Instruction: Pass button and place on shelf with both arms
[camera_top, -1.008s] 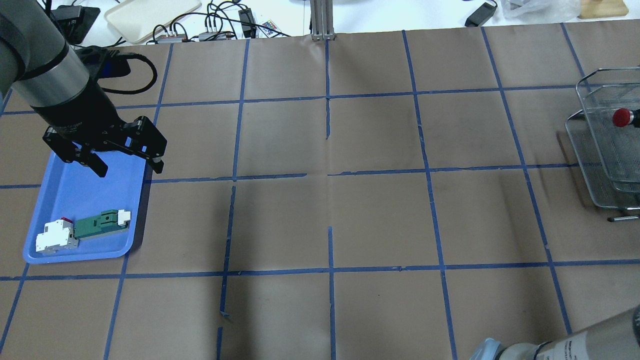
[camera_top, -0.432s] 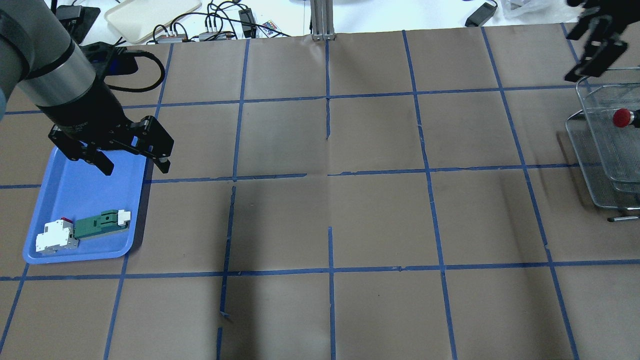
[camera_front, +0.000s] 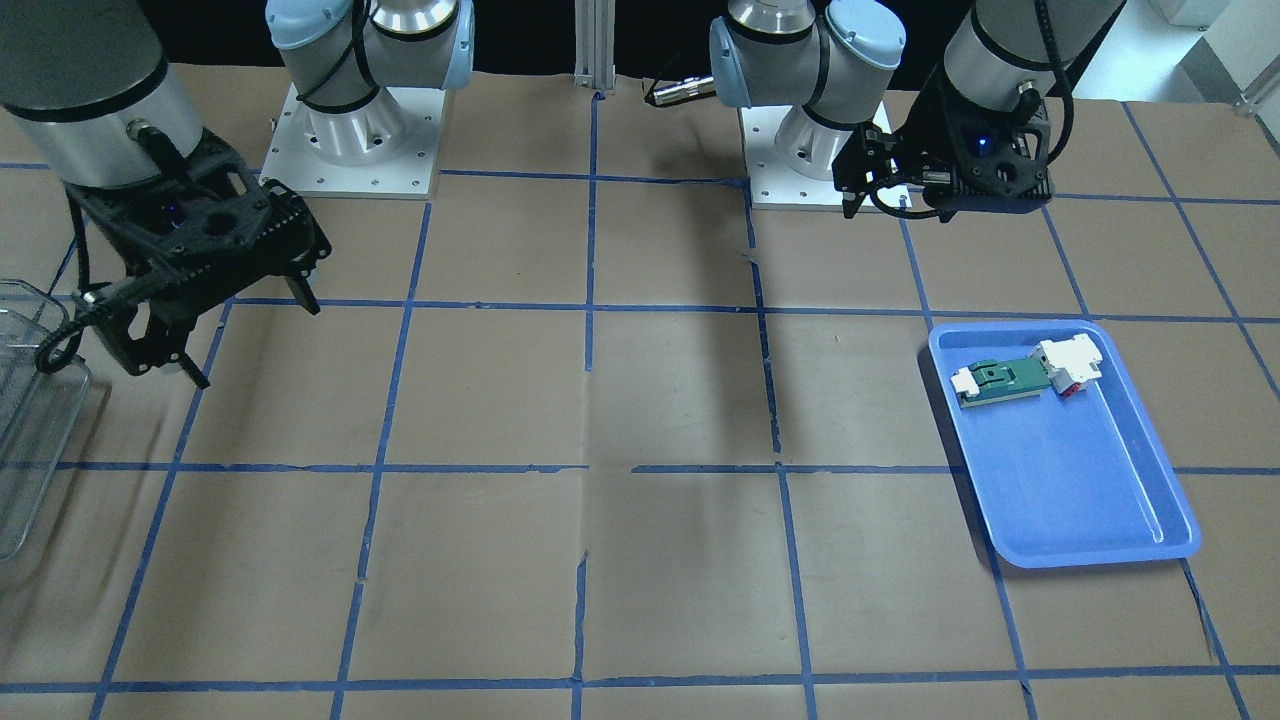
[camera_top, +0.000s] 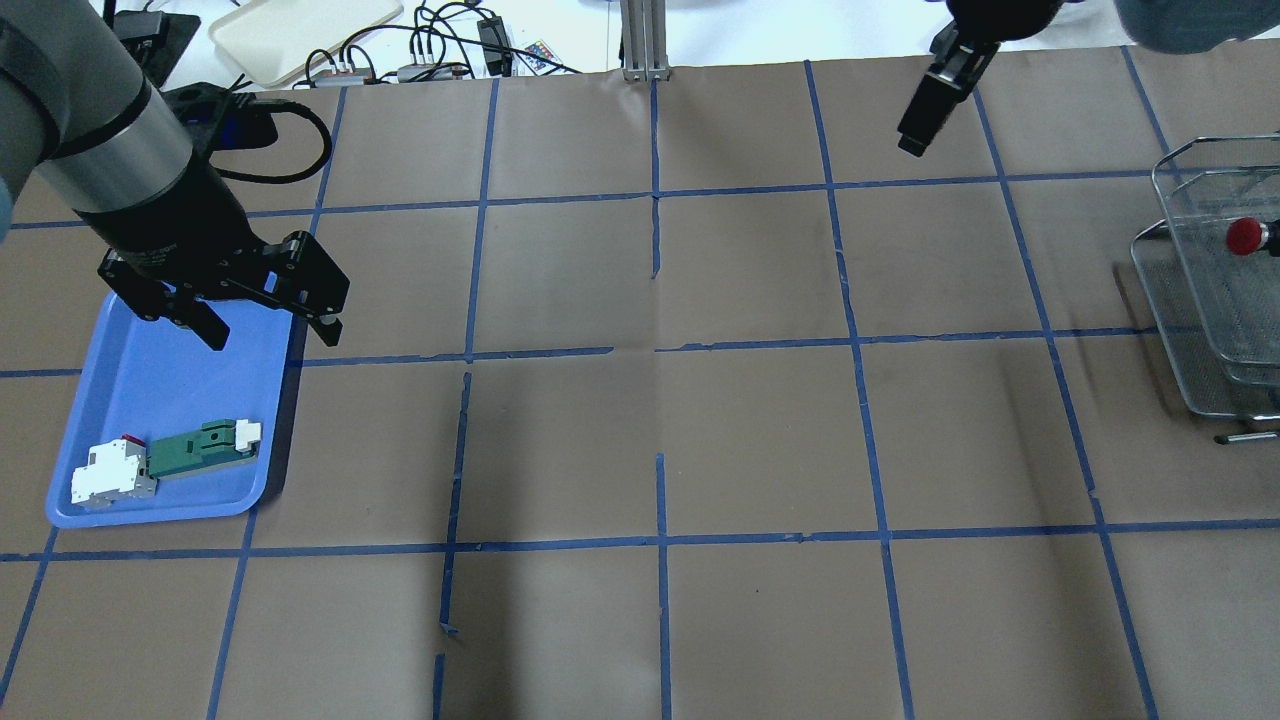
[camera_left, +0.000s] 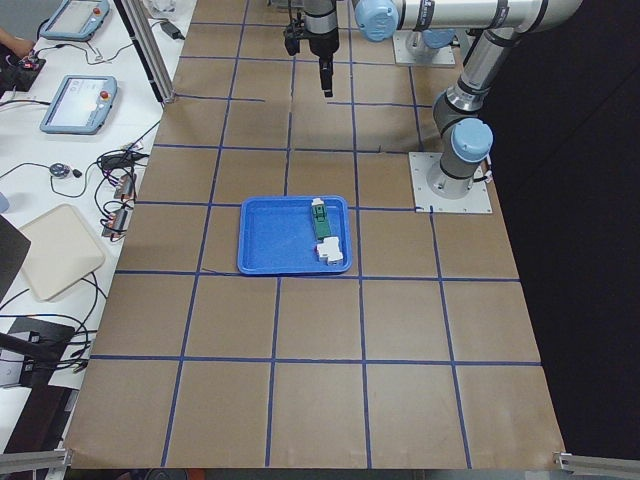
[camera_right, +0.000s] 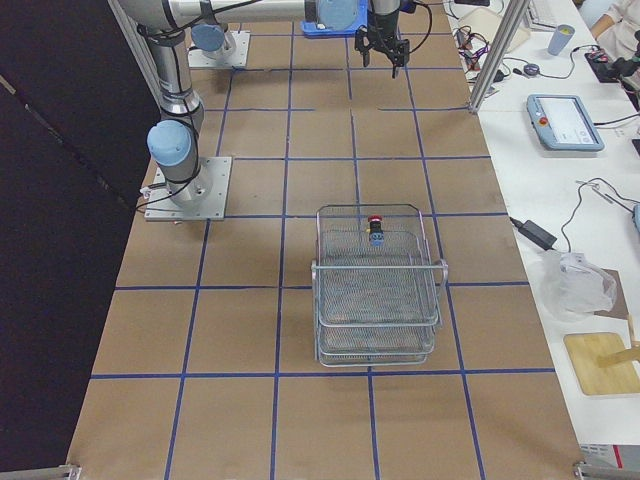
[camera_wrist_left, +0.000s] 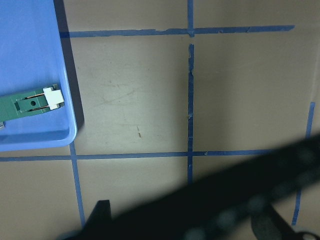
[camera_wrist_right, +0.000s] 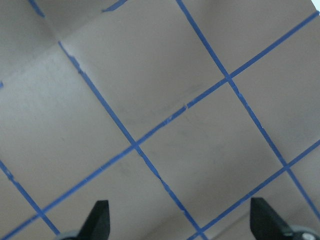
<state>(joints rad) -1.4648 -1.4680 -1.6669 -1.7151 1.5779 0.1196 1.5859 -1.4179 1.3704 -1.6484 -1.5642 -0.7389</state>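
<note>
The button (camera_top: 1245, 236), red cap showing, lies on the top tier of the wire-mesh shelf (camera_top: 1200, 300) at the table's right end. It also shows in the exterior right view (camera_right: 375, 223), on that shelf (camera_right: 377, 300). My right gripper (camera_front: 258, 345) is open and empty, up in the air and clear of the shelf (camera_front: 25, 420). Its fingertips (camera_wrist_right: 100, 215) stand wide apart over bare table. One finger (camera_top: 925, 105) shows in the overhead view. My left gripper (camera_top: 272, 338) is open and empty over bare table to the right of the blue tray.
The blue tray (camera_top: 150, 400) at the left holds a green-and-white module (camera_top: 205, 448) and a white block (camera_top: 112, 475). Cables and a beige tray (camera_top: 300, 30) lie beyond the far edge. An aluminium post (camera_top: 645, 40) stands at the far middle.
My right gripper came into view over the shelf and has since moved left, away from it. My left gripper shifted slightly right, then stayed still. The button has not moved.
</note>
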